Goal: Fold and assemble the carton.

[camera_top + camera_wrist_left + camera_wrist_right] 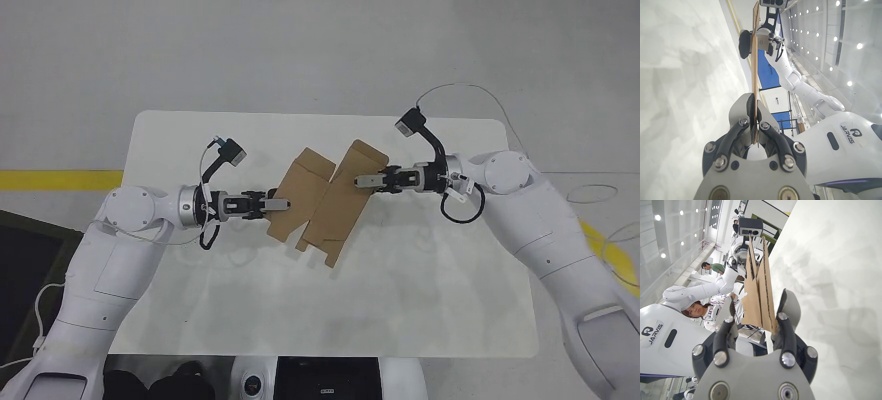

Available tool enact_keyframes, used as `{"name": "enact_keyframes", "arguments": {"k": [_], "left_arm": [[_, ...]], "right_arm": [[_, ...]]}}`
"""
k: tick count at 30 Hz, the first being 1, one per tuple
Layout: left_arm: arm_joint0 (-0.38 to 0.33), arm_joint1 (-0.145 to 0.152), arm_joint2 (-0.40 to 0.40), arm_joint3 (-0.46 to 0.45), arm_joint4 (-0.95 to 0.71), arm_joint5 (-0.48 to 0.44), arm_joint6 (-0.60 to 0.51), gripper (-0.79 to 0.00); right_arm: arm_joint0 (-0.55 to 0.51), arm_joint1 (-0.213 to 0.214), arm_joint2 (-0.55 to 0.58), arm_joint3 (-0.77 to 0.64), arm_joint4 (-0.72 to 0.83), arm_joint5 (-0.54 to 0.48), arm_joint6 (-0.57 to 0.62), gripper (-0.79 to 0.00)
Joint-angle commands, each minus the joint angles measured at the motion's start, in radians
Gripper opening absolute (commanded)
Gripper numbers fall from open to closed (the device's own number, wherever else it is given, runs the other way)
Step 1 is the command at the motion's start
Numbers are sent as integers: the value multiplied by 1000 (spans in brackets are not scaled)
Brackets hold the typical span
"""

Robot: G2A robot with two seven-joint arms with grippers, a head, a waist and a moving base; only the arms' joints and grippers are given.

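Observation:
A flat, unfolded brown carton (325, 200) hangs above the white table (450, 300), held up between both arms. My left gripper (280, 205) is shut on its left edge; in the left wrist view the two pads of the left gripper (753, 98) pinch the thin cardboard (754, 72) edge-on. My right gripper (362, 181) is at the carton's upper right edge. In the right wrist view the right gripper (757, 297) stands open, its fingers wide apart on either side of the carton (761, 285), whose corner touches one finger (786, 306).
The table has bare white surface on all sides beneath the carton. A yellow floor line (50, 180) runs past the table's left side. One person is close by the table, next to me; others are farther back in the room.

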Motion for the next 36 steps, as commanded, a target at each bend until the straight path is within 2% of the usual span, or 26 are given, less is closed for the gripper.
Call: {"name": "enact_keyframes", "arguments": {"k": [1,8,9,10,11,20,28,36], "left_arm": [[1,1,-1,0,1,2,-2,-785],[4,3,0,0,-2,9,-4,-785],[3,3,-1,-1,-6,8,-2,-576],[1,3,-6,-5,-2,-9,10,-71],[3,3,-10,-7,2,-27,26,0],[27,1,-49,-21,-45,-8,183,0],[29,-11,-32,-22,-72,72,331,0],[25,-30,11,-30,-78,76,439,0]], "right_arm": [[1,1,-5,-1,4,1,0,-785],[5,7,-20,-6,22,1,0,-785],[5,8,-21,-5,29,1,1,-785],[3,8,-21,-1,42,2,2,-785],[1,8,-20,4,57,4,4,-785],[-18,8,32,74,172,15,12,-785],[-85,16,90,2,137,86,-160,-785],[-187,36,151,-151,20,158,-318,-785]]}}
